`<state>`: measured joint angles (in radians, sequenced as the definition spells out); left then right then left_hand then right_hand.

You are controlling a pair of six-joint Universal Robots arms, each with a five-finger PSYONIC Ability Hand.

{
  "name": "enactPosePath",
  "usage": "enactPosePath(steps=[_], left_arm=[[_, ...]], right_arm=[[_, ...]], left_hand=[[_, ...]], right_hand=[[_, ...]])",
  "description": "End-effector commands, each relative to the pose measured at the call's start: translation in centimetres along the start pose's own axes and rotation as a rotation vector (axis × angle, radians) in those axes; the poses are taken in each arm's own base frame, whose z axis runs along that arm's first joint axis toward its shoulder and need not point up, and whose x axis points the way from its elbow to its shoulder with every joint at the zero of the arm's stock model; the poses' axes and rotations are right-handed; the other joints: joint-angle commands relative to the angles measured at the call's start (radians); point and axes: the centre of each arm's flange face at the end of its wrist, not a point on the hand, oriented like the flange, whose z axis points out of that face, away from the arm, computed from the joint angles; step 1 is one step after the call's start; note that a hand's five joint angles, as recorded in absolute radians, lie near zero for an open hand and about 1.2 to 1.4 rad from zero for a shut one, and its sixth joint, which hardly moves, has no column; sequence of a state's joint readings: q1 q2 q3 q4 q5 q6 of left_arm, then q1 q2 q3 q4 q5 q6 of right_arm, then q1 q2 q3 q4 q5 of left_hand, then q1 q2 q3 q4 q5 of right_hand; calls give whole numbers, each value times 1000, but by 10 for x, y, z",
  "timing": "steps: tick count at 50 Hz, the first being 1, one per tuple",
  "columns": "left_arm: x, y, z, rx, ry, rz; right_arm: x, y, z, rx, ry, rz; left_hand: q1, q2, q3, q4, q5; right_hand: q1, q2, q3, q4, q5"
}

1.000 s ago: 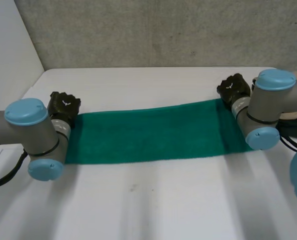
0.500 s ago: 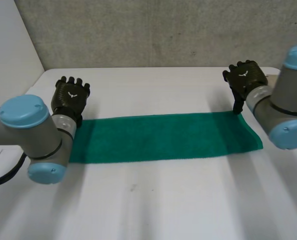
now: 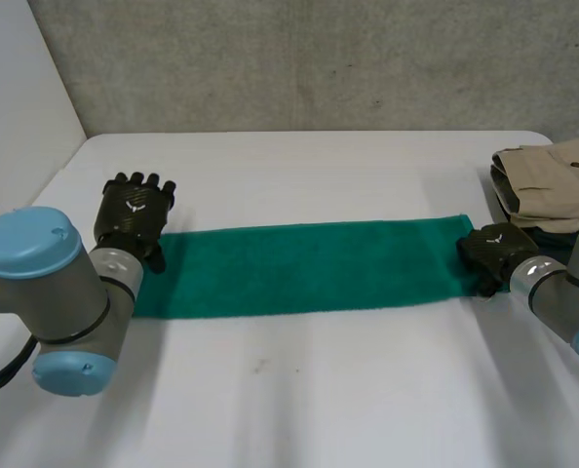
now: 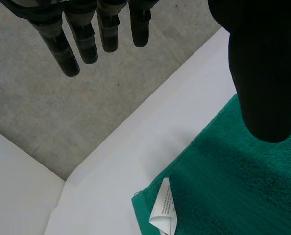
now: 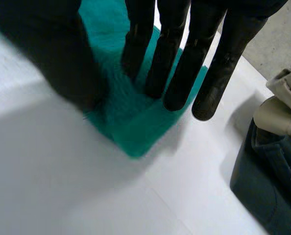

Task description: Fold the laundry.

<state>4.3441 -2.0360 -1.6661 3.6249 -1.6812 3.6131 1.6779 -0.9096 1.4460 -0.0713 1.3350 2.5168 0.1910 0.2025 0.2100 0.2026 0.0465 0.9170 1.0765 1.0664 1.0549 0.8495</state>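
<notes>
A green towel (image 3: 309, 268) lies flat as a long strip across the white table (image 3: 299, 390). My left hand (image 3: 134, 210) hovers at its left end, open, fingers (image 4: 82, 39) straight and holding nothing. Below that hand lies the towel's corner (image 4: 233, 186) with a white label (image 4: 164, 208). My right hand (image 3: 494, 252) is down on the towel's right end. Its fingers (image 5: 175, 63) and thumb press the near corner (image 5: 135, 132) and pinch the cloth between them.
A pile of folded clothes (image 3: 548, 180), beige over dark blue, sits at the right edge of the table just beyond my right hand. Its beige (image 5: 282, 107) and blue (image 5: 263, 181) layers lie close beside my right fingers. A grey wall backs the table.
Both hands let go of the stretched towel and opened, and it settled flat. The right hand then moved from the far right corner to the near one and closed on it.
</notes>
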Motion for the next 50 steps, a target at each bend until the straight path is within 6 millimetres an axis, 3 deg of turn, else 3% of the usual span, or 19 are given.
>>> enactPosePath(steps=[1,7,11,16,22,23,26,28,31,34,35,38,39,42,43,45,47,50], left_arm=[[0,2,-2,-8,4,3],[-1,-1,-2,0,-2,2],[-2,-1,-4,-2,-1,2],[-4,-5,-8,7,-4,3],[-6,-8,-10,15,-8,1],[-6,-9,-10,17,-9,0],[-7,-10,-9,21,-13,0],[-8,-11,-9,24,-14,-1],[-9,-14,-10,33,-17,-2],[-10,-18,-11,41,-21,-4],[-11,-18,-11,42,-23,-4],[-12,-19,-12,46,-25,-5],[-12,-20,-12,46,-27,-5],[-13,-20,-12,46,-29,-7],[-13,-20,-12,46,-29,-7],[-13,-19,-12,44,-28,-7],[-12,-19,-13,44,-26,-6],[-11,-17,-13,38,-21,-5]], right_arm=[[18,8,7,-25,58,-16],[35,20,0,-63,90,7],[51,22,-16,-87,135,8],[90,36,-50,-188,214,-52],[129,60,-68,-291,303,-153],[129,60,-68,-291,303,-161],[123,36,-70,-216,315,-194],[104,4,-68,-96,306,-209],[83,-24,-64,26,292,-213],[46,-59,-65,179,246,-246],[21,-79,-69,266,206,-275],[-21,-108,-78,402,121,-326],[-49,-124,-87,489,58,-354],[-93,-141,-95,595,-51,-383],[-122,-146,-98,640,-123,-400],[-149,-152,-101,678,-187,-413],[-182,-153,-103,710,-265,-425],[-212,-147,-101,715,-332,-438]], left_hand=[[-17,-28,-36,-28,-47],[-17,-28,-36,-28,-47],[-17,-28,-36,-28,-47],[-17,-28,-36,-28,-47],[-17,-28,-36,-28,-47],[-17,-28,-36,-28,-47],[-17,-28,-36,-28,-47],[-17,-28,-36,-28,-47],[-17,-28,-36,-28,-47],[-17,-28,-36,-28,-47],[-17,-28,-36,-28,-47],[-17,-28,-36,-28,-47],[-17,-28,-36,-28,-47],[-17,-28,-36,-28,-47],[-17,-28,-36,-28,-47],[-17,-28,-36,-28,-47],[-17,-28,-36,-28,-47],[-17,-28,-36,-28,-47]], right_hand=[[479,320,330,341,372],[479,320,330,341,372],[479,320,330,341,372],[479,320,330,341,372],[479,320,330,341,372],[479,320,330,341,372],[479,320,330,341,372],[479,320,330,341,372],[479,320,330,341,372],[479,320,330,341,372],[479,320,330,341,372],[479,320,330,341,372],[479,320,330,341,372],[479,320,330,341,372],[479,320,330,341,372],[479,320,330,341,372],[479,320,330,341,372],[479,320,330,341,372]])
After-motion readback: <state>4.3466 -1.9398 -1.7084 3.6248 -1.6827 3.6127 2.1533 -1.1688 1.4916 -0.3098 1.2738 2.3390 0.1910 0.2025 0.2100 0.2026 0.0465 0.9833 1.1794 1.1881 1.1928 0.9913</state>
